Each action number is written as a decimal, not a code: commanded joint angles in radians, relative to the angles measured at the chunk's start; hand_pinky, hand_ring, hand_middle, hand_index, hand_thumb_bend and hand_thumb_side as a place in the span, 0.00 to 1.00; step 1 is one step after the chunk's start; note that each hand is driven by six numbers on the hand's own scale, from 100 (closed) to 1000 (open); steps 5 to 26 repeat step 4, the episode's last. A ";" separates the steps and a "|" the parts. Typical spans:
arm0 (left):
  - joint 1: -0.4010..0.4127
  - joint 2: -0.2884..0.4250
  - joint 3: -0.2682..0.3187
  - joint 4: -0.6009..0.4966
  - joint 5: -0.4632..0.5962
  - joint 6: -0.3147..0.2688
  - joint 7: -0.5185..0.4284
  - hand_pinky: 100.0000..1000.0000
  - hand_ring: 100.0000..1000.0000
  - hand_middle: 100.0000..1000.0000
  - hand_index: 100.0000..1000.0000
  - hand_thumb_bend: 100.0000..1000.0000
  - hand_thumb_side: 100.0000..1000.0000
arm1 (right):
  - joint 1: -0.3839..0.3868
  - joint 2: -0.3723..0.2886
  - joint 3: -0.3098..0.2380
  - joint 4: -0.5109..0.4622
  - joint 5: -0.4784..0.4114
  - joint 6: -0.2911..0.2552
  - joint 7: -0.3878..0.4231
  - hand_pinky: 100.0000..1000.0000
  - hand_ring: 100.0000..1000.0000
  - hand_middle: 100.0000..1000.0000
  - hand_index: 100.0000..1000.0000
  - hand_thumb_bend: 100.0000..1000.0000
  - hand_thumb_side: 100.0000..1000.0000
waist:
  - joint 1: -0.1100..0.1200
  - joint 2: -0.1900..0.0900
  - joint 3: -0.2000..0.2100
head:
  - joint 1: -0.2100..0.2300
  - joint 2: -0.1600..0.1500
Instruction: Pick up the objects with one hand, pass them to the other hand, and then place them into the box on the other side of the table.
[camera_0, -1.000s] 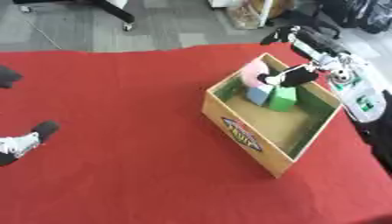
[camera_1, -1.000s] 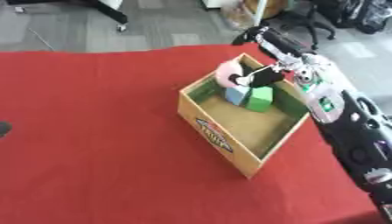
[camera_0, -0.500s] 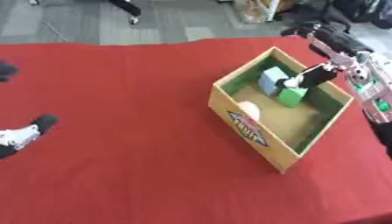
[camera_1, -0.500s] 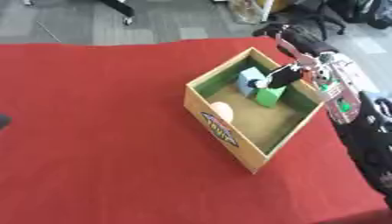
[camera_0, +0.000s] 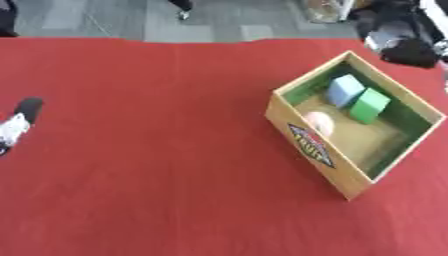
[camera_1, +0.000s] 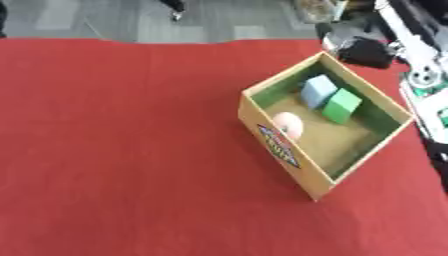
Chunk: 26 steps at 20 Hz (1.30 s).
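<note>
Red table cloth (camera_0: 157, 150) covers the work surface. Wooden box (camera_1: 278, 145) sits at the right side, askew. Inside it: a green block (camera_1: 341, 105) touching a pale blue block (camera_1: 318, 91) at the far end, and a pink rounded object (camera_1: 288, 125) against the near-left wall. Right hand (camera_1: 363, 50) hangs beyond the box's far corner — finger state cannot be told. Left hand (camera_0: 17, 122) shows at the left edge — fingers likewise unclear.

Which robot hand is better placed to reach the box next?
Probably the right. The right robot hand hangs just beyond the box, while the left robot hand sits at the far left edge, across the red cloth.
</note>
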 joint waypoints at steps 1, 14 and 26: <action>0.020 -0.012 0.060 -0.008 0.074 0.029 0.109 0.75 0.60 0.62 0.70 0.26 0.65 | -0.004 0.019 -0.031 -0.063 -0.234 0.024 0.017 0.86 0.90 0.77 0.94 0.17 0.39 | 0.015 -0.039 0.010 | 0.054 0.006; 0.047 -0.040 0.087 0.014 0.152 0.035 0.189 0.76 0.60 0.63 0.70 0.24 0.72 | 0.015 0.067 -0.052 -0.071 -0.322 0.024 0.043 0.86 0.89 0.76 0.93 0.38 0.12 | 0.011 -0.058 0.028 | 0.084 0.013; 0.047 -0.040 0.087 0.014 0.152 0.035 0.189 0.76 0.60 0.63 0.70 0.24 0.72 | 0.015 0.067 -0.052 -0.071 -0.322 0.024 0.043 0.86 0.89 0.76 0.93 0.38 0.12 | 0.011 -0.058 0.028 | 0.084 0.013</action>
